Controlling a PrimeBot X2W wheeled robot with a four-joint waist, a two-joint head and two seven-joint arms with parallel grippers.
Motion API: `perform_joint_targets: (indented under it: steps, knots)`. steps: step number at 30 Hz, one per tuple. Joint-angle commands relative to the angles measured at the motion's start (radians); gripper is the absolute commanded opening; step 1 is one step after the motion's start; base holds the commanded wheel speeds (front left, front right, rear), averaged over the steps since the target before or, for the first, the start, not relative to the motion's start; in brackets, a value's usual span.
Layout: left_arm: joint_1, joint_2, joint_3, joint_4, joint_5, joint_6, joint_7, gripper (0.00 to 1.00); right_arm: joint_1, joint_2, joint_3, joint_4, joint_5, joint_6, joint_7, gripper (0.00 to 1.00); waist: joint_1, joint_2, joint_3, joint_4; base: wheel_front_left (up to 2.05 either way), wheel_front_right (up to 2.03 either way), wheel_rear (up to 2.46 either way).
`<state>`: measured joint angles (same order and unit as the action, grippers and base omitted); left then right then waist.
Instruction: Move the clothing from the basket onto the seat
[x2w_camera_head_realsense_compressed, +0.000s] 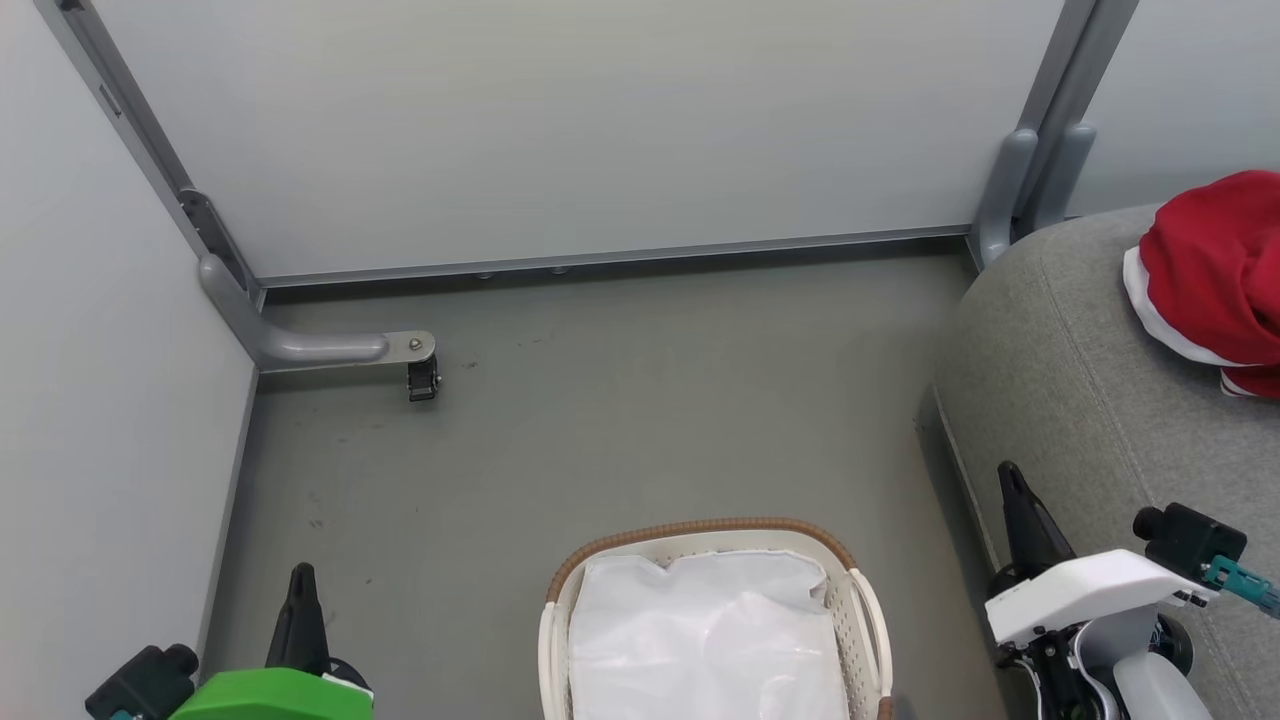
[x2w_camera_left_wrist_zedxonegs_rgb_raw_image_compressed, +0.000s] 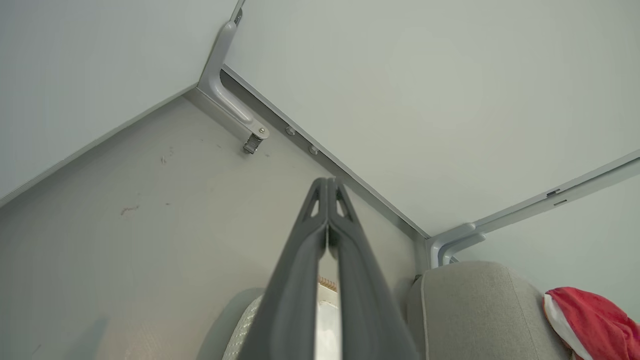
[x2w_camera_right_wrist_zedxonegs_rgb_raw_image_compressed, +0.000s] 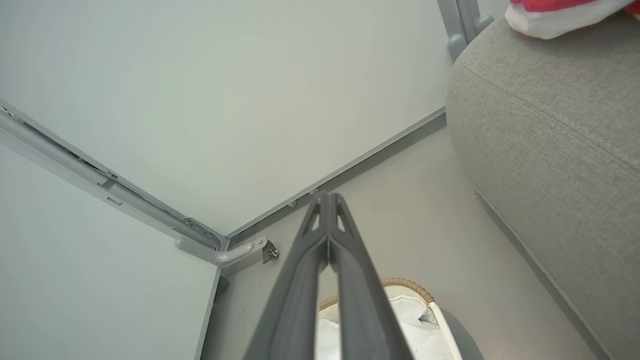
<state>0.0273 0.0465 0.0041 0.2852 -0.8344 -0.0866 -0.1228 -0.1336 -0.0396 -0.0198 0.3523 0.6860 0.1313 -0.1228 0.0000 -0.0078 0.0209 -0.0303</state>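
The basket (x2w_camera_head_realsense_compressed: 700, 530) stands on the floor at the bottom middle of the head view, holding just its crumpled white liner (x2w_camera_head_realsense_compressed: 710, 630). Red clothing (x2w_camera_head_realsense_compressed: 1215, 265) with white trim lies bunched on the grey seat (x2w_camera_head_realsense_compressed: 1060, 380) at the right. My left gripper (x2w_camera_head_realsense_compressed: 300, 580) is at the lower left, shut on nothing, left of the basket. Shut and empty as well, my right gripper (x2w_camera_head_realsense_compressed: 1012, 480) rises at the lower right in front of the seat's edge. The wrist views show each pair of fingers (x2w_camera_left_wrist_zedxonegs_rgb_raw_image_compressed: 327, 210) (x2w_camera_right_wrist_zedxonegs_rgb_raw_image_compressed: 327, 220) pressed together above the basket (x2w_camera_right_wrist_zedxonegs_rgb_raw_image_compressed: 407, 286).
Pale partition walls enclose the grey floor (x2w_camera_head_realsense_compressed: 620, 400). A grey bracket foot with a small black caster (x2w_camera_head_realsense_compressed: 423, 378) sits at the back left corner. Grey posts (x2w_camera_head_realsense_compressed: 1030, 180) stand at the back right beside the seat.
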Motion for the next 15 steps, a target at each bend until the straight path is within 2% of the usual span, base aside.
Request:
perform_joint_targets:
  steps: [1,15]
  knots:
    - [-0.03,0.003,0.01,-0.016,-0.034,-0.005,0.009,0.0,-0.004,-0.006,-0.007,-0.02,0.038,0.0,0.009,0.0,0.0,0.002,0.0,0.0,0.0,0.0,0.0]
    - [-0.055,0.004,0.031,-0.022,-0.19,-0.014,0.057,0.0,0.003,-0.008,-0.025,-0.039,0.224,0.0,0.057,0.0,0.0,0.0029,-0.003,0.005,0.0,0.0,0.0]
